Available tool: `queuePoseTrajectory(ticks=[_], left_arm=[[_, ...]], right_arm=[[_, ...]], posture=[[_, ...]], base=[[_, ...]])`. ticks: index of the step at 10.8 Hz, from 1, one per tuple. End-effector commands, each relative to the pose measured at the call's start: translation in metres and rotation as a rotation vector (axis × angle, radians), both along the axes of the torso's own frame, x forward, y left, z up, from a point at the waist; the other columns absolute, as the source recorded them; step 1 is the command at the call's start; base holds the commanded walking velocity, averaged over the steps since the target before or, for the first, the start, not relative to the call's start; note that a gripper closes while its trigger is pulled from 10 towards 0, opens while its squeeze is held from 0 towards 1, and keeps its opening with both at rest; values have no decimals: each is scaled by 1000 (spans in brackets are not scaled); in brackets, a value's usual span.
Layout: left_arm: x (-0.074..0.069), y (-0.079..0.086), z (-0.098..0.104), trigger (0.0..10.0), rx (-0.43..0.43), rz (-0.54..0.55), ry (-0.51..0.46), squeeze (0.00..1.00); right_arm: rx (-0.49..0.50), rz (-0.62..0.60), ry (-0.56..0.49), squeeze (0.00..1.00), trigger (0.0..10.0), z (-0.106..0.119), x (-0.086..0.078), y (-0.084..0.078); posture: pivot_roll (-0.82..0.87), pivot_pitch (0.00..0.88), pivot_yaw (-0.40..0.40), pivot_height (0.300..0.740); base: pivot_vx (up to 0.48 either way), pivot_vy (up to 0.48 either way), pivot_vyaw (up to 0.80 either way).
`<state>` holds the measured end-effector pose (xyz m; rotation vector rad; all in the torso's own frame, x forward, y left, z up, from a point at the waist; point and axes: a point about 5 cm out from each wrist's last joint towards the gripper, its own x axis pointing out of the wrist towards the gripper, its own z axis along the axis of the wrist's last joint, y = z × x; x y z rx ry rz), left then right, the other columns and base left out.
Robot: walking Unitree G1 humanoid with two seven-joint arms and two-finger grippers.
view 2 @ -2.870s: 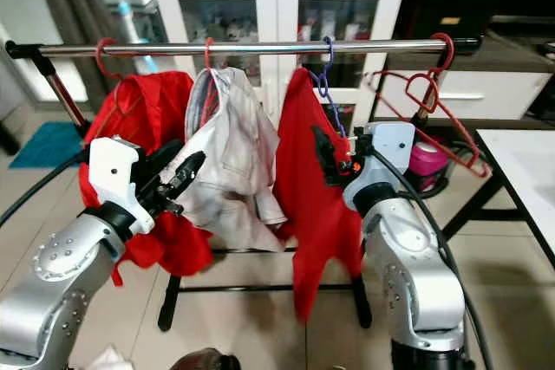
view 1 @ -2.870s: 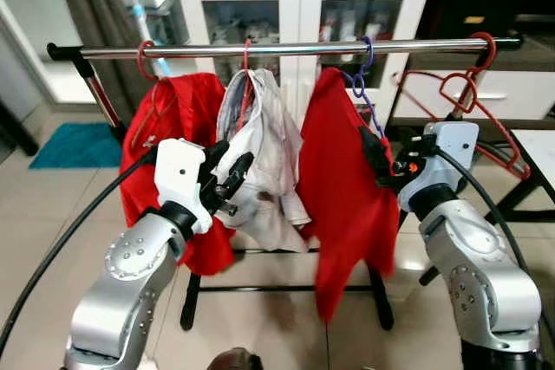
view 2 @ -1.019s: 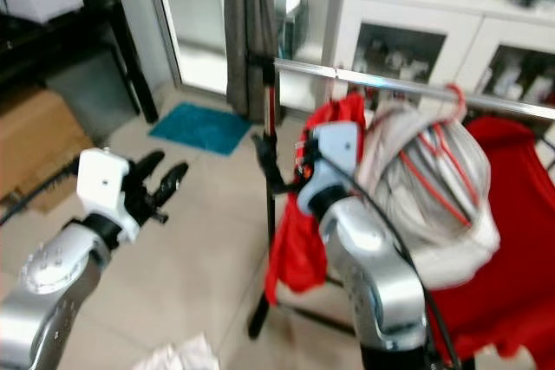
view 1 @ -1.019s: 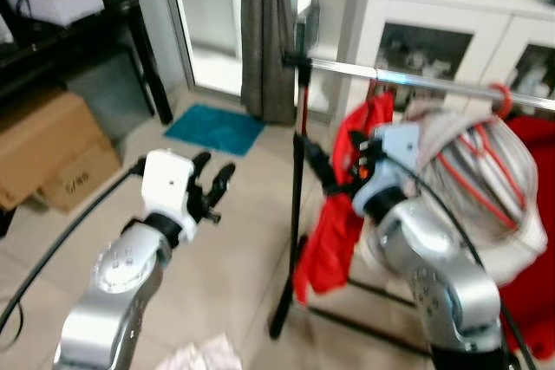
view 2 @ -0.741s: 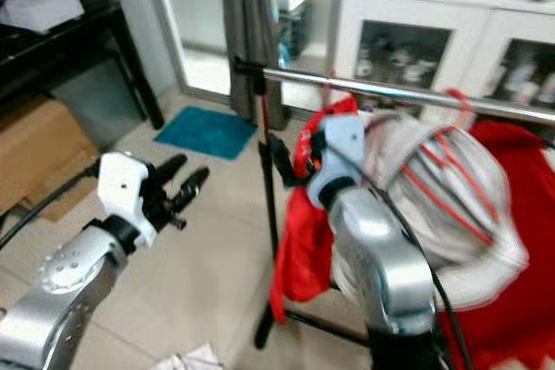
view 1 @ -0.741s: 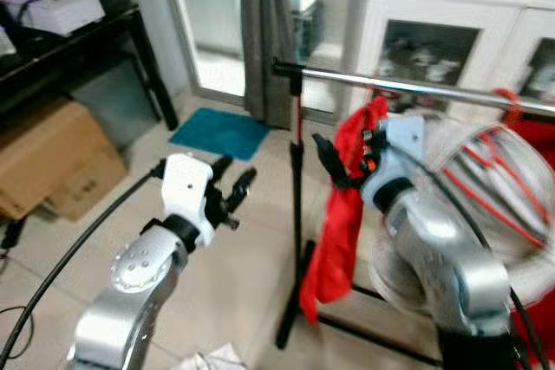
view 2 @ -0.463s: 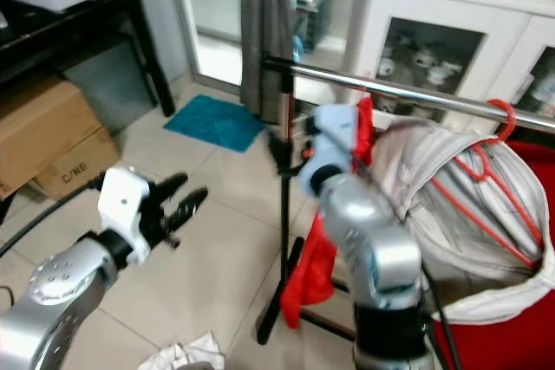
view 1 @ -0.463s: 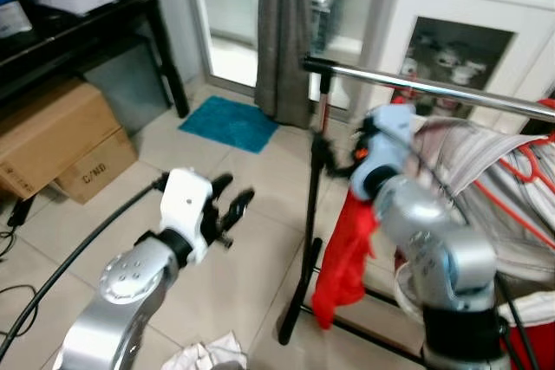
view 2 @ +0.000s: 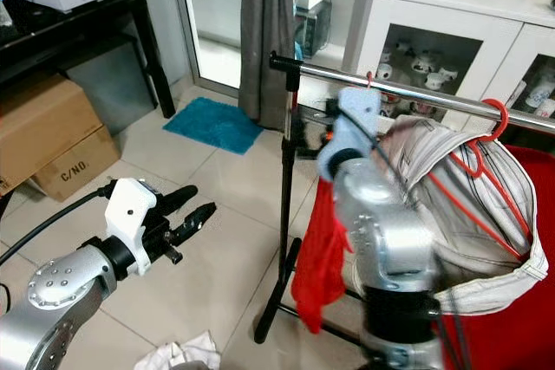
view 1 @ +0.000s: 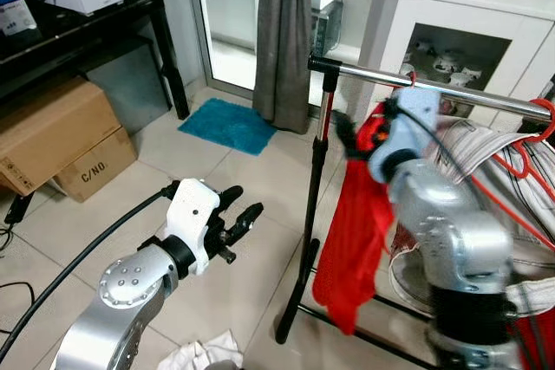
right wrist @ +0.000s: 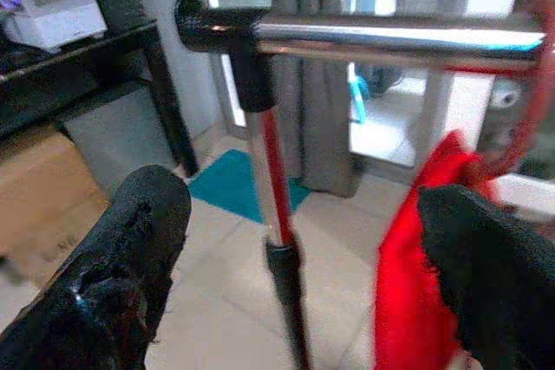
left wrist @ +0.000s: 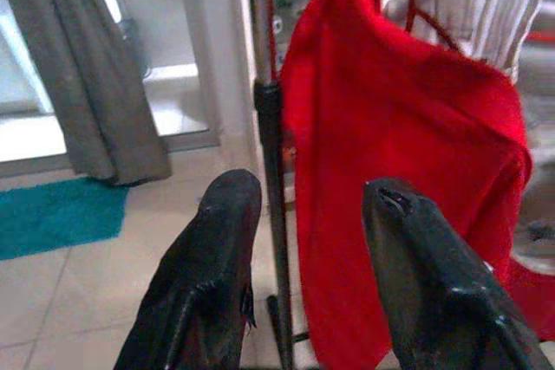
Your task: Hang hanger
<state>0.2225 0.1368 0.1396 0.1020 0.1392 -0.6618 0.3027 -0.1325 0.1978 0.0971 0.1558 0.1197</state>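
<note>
A red hanger (right wrist: 538, 84) carrying a red garment (view 1: 355, 231) hangs from the chrome rail (view 2: 416, 93) of the clothes rack, close to the rail's capped end above the upright post (view 1: 310, 214). The right pincer (right wrist: 295, 240) is raised just beside that end of the rail, its two black fingers spread wide apart with nothing between them. The left pincer (left wrist: 303, 283) is held low over the tiled floor (view 1: 217, 162), apart from the rack, its fingers also parted and empty. Further along the rail hangs a pale striped garment (view 2: 468, 214) on another red hanger (view 2: 496, 119). A teal mat (view 1: 227, 125) lies near a grey curtain (view 1: 286, 41), and cardboard boxes (view 1: 52, 140) sit below a dark desk (view 1: 69, 32).
</note>
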Motion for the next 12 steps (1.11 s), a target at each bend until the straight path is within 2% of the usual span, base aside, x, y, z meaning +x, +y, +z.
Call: queuePoseTrajectory(ticks=[1, 2, 4, 5, 6, 7, 8, 12], left_arm=[[-1, -2, 5, 10000, -9, -25, -12, 0], [-2, -6, 7, 10000, -21, -58, -8, 0], [-4, -14, 11, 10000, -45, -150, -9, 0], [-4, -17, 15, 10000, -59, -193, -17, 0], [-4, -18, 16, 10000, -60, -206, -20, 0], [-5, -19, 19, 10000, -66, -225, -24, 0], [-5, -20, 19, 10000, -65, -228, -21, 0], [-7, -18, 18, 10000, -59, -226, -12, 0]], right_arm=[[-27, -35, 22, 0, 10000, 0, -3, -9], [-68, -83, 75, 0, 10000, -7, -3, -23], [-88, -75, 126, 0, 10000, -15, 7, -24], [-74, -90, 133, 0, 8980, -16, 16, -26], [-66, -95, 137, 0, 8431, -17, 19, -27], [-49, -116, 141, 0, 1412, -19, 28, -34], [-49, -131, 141, 0, 0, -20, 35, -40], [-65, -136, 164, 0, 0, -30, 48, -54]], posture=[[57, 2, 6, 740], [48, 8, 16, 740], [35, 13, 28, 740], [32, 13, 31, 740], [32, 13, 31, 740], [30, 17, 31, 740], [30, 20, 29, 740], [34, 23, 23, 740]], base=[[0, 0, 0], [0, 0, 0], [0, 0, 0], [0, 0, 0], [0, 0, 0], [0, 0, 0], [0, 0, 0], [0, 0, 0]])
